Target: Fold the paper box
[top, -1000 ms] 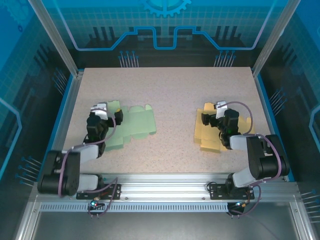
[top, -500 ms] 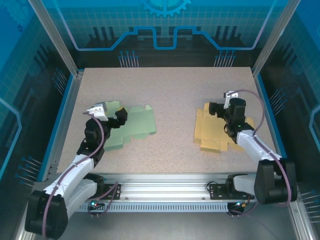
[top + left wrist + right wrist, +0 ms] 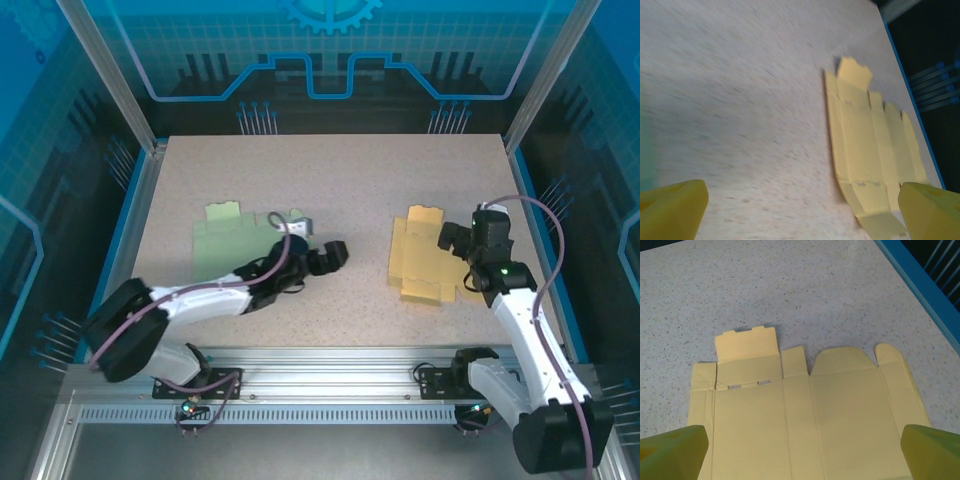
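The left gripper (image 3: 333,252) is seen spread wide with nothing between its fingers. It is held over bare table (image 3: 350,180), just off the right edge of the green paper box (image 3: 228,240), and the arm behind it is stretched low across that sheet. In the left wrist view the left gripper (image 3: 800,212) is shown with speckled tabletop and part of the yellow paper box between its two yellowish fingertips (image 3: 671,207). The surface is not touched.

The right gripper (image 3: 455,238) is likewise opened fully and nothing is gripped. It is poised over the right part of the yellow paper box (image 3: 418,262). From the right wrist camera the sheet is seen lying between the fingers of the right gripper (image 3: 800,455) (the paper is not touched).

A broad strip of clear table is left between the two sheets, and more toward the far side. The yellow sheet is placed near the table's right side, where a blue rim (image 3: 920,285) is seen running beside it with a band of tabletop between.

The yellow paper box (image 3: 805,425) is laid flat and unfolded, and straight crease lines divide it into panels. A notched tab (image 3: 746,342) is carried on one end, with two small slots (image 3: 745,385) cut at its base, and two rounded flaps (image 3: 845,357) follow along the same edge. In the left wrist view the yellow paper box (image 3: 865,150) is seen partly hidden by the right fingertip and motion-blurred. The green sheet is also spread flat, on the table's left half.
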